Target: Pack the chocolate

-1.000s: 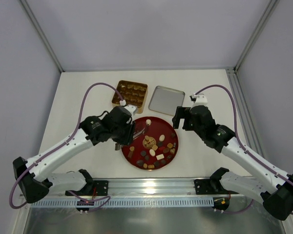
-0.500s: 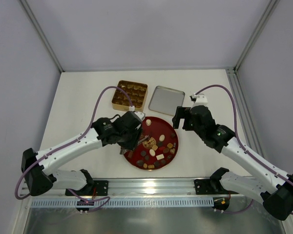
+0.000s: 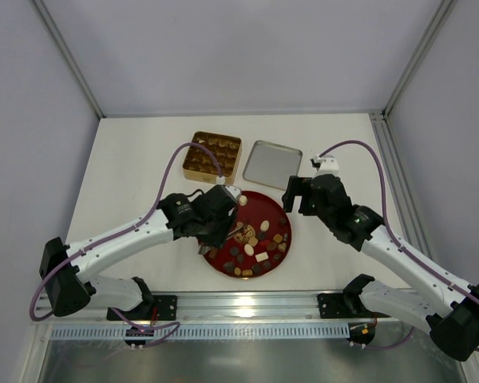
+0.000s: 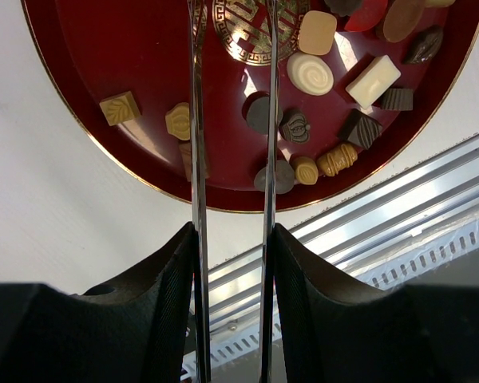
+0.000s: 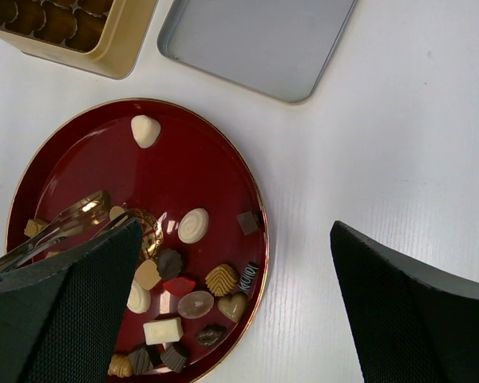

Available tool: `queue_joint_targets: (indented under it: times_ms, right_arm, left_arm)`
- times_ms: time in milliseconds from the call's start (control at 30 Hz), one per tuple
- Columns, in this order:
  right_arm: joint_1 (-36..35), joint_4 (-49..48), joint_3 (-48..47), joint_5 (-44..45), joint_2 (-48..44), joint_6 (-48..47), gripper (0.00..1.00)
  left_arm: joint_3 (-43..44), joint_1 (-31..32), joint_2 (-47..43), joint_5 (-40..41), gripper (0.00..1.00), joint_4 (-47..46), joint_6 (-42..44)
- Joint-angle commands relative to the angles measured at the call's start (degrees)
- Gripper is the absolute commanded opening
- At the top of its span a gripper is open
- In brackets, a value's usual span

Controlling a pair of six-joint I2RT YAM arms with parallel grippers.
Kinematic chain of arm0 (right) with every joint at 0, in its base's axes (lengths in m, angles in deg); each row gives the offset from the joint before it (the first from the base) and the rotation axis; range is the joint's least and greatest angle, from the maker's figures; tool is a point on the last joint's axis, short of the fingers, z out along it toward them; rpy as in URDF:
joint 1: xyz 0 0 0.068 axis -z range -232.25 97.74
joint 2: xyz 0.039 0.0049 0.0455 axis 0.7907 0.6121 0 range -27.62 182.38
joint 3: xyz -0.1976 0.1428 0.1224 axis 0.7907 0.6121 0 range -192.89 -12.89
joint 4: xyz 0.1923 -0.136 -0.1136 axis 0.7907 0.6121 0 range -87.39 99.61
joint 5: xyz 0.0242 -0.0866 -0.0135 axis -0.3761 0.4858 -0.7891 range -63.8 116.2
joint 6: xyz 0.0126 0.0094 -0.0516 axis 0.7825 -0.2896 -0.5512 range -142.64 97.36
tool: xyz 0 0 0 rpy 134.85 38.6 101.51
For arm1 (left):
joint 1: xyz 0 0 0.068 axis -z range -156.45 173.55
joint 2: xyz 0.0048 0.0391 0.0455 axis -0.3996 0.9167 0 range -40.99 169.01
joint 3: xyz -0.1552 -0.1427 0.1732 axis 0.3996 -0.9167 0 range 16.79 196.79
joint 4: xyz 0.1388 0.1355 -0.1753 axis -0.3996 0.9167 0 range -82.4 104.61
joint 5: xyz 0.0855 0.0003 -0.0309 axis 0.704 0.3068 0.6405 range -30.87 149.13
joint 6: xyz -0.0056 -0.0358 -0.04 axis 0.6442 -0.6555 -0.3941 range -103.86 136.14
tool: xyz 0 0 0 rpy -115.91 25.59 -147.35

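the chocolate (image 5: 193, 225) lies scattered on a round dark-red plate (image 5: 184, 163) in the middle of the table (image 3: 136, 167), mostly on its near half, with one cream piece by the far rim. your left gripper (image 4: 231, 247) is clamped on metal tongs (image 4: 197, 159), whose tips stand apart over the plate. your right gripper (image 5: 235, 231) hangs spread wide at the plate's right edge. a gold tin (image 3: 212, 155) and its lid (image 3: 272, 164) sit just beyond the plate.

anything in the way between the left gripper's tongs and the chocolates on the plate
Nothing visible. The tongs held in the left gripper reach over the red plate, with the chocolates lying uncovered beneath and beside them. The gold tin beyond is open, its lid set aside.
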Motion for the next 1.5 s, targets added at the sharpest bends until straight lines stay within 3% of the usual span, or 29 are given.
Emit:
queue_joint_targets:
  times_ms: [0,1467]
  right_arm:
    - [0.2,-1.2,0.3,1.0,-1.3,0.6,1.0]
    - [0.4,-1.9,0.7,1.2,-1.0,0.5,1.0]
  left_arm:
    - [-0.1,0.4,0.3,1.1,0.41,-1.1,-1.0]
    - [6.9,0.7,1.6,6.5,0.28,0.6,1.5]
